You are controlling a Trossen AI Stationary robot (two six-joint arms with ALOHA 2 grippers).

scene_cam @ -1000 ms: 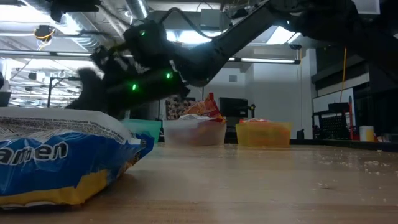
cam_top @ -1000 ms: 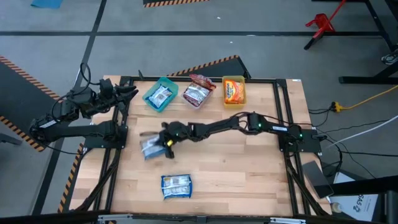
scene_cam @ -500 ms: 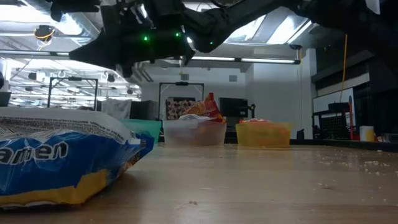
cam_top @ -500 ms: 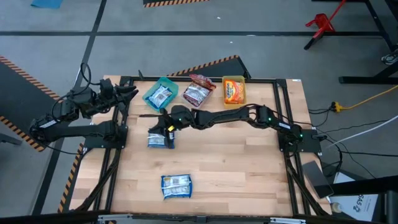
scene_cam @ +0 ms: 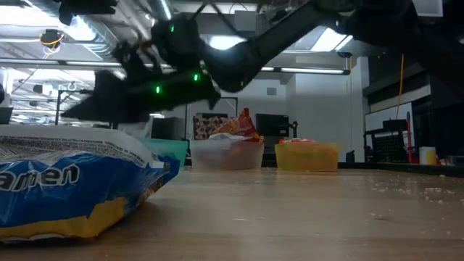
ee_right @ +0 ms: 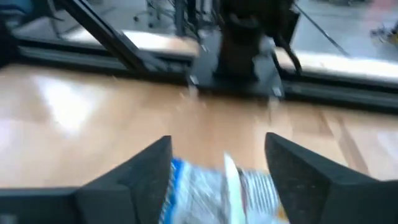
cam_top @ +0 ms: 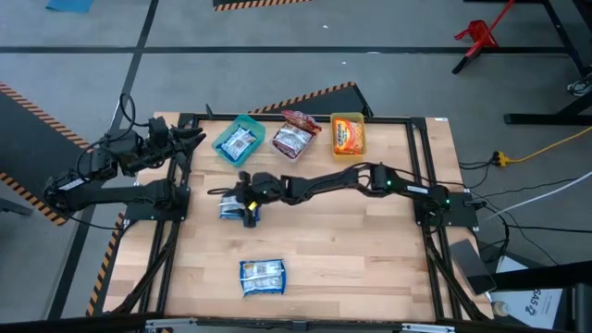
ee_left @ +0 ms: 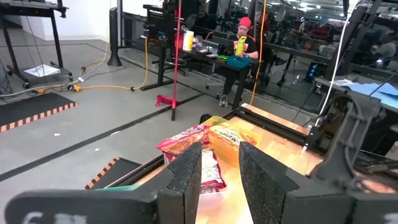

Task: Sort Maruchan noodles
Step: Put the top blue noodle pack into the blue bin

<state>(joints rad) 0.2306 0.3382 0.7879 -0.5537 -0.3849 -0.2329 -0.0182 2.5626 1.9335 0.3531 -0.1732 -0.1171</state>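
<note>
- High view: the right gripper (cam_top: 248, 205) reaches across the wooden table (cam_top: 351, 250) to a blue noodle packet (cam_top: 231, 210) at the left-centre. A second blue noodle packet (cam_top: 263, 277) lies near the front edge. At the back edge, the green bin (cam_top: 225, 132) holds a blue packet, the clear bin (cam_top: 294, 141) a red packet, the yellow bin (cam_top: 348, 135) an orange packet. The left gripper (cam_top: 190, 137) waits over the back-left corner.
- Low view: a blue packet (scene_cam: 72, 185) lies close to the camera; the three bins stand behind.
- Left wrist view: the left fingers (ee_left: 187, 180) stand slightly apart, holding nothing.
- Right wrist view: the right fingers (ee_right: 146, 171) are spread apart, with the blue packet (ee_right: 217, 190) between them, unclamped.
</note>
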